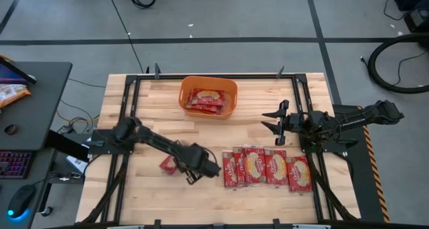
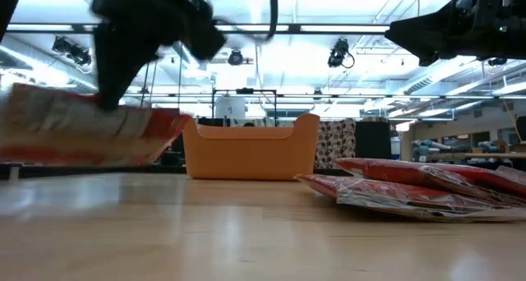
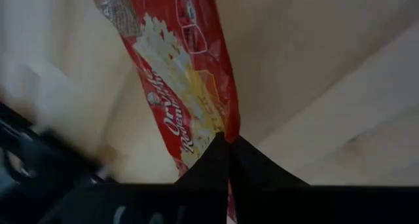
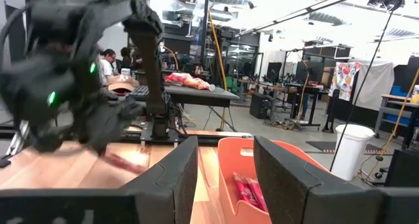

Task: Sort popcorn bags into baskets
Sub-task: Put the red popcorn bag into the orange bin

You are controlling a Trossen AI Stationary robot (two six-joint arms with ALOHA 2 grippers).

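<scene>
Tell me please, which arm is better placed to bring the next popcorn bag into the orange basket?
Probably the left. The left gripper is shut on a popcorn bag, lifted off the table. The right gripper hangs open and empty, beside the basket.

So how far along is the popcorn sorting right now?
Partly done. The orange basket already holds at least one red bag. The left gripper is shut on another bag, lifted off the table. Five bags are left in a row. The right gripper waits open.
</scene>
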